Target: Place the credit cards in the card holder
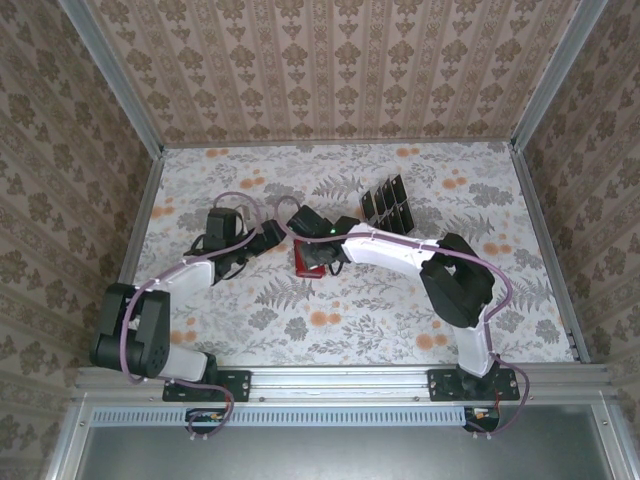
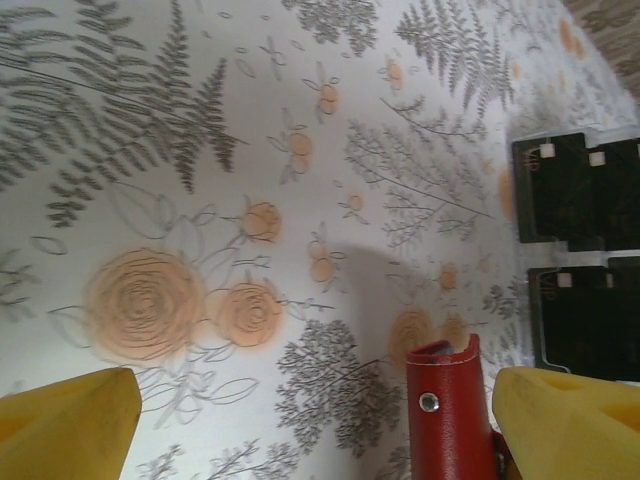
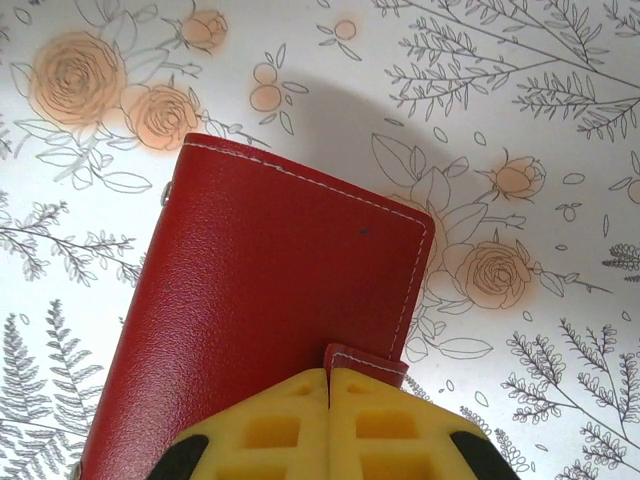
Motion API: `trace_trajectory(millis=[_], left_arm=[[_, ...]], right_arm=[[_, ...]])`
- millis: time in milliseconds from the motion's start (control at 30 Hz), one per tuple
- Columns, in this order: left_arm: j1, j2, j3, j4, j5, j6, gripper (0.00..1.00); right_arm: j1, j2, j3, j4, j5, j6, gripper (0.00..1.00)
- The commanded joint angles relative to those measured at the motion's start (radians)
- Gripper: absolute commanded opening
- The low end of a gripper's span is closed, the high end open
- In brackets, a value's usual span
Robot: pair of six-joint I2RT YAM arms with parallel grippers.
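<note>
One red card holder (image 3: 260, 300), closed, is held above the floral worktop (image 3: 520, 90). Its clasp tab (image 3: 366, 360) is met by the clenched right jaws, and its edge is flanked by the released left jaws. Several credit cards (image 2: 585, 190) are counted nearby.

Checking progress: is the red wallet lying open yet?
No: the red wallet is folded shut, clasp tab wrapped over its edge.

Beige and brown patterned wallpaper covers the walls (image 1: 330, 70) on three sides. Bare metal posts (image 1: 112, 70) stand at the far corners. The counter (image 1: 330, 335) is covered in a white cloth printed with grey ferns and orange roses. A metal rail (image 1: 340, 380) runs along its near edge. The light is soft and even.
</note>
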State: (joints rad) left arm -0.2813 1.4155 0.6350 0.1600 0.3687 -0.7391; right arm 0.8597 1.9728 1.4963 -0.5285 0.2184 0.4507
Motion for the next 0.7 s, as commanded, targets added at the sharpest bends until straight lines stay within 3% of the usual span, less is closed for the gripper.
trace_trajectory(millis=[0, 667], left_arm=[[-0.015, 0.028, -0.027, 0.160, 0.067, -0.084, 0.98], [-0.106, 0.215, -0.066, 0.490, 0.137, -0.267, 0.74]], right_arm=[[-0.005, -0.042, -0.020, 0.034, -0.023, 0.023, 0.00], [-0.024, -0.080, -0.068, 0.088, -0.061, 0.056, 0.00]])
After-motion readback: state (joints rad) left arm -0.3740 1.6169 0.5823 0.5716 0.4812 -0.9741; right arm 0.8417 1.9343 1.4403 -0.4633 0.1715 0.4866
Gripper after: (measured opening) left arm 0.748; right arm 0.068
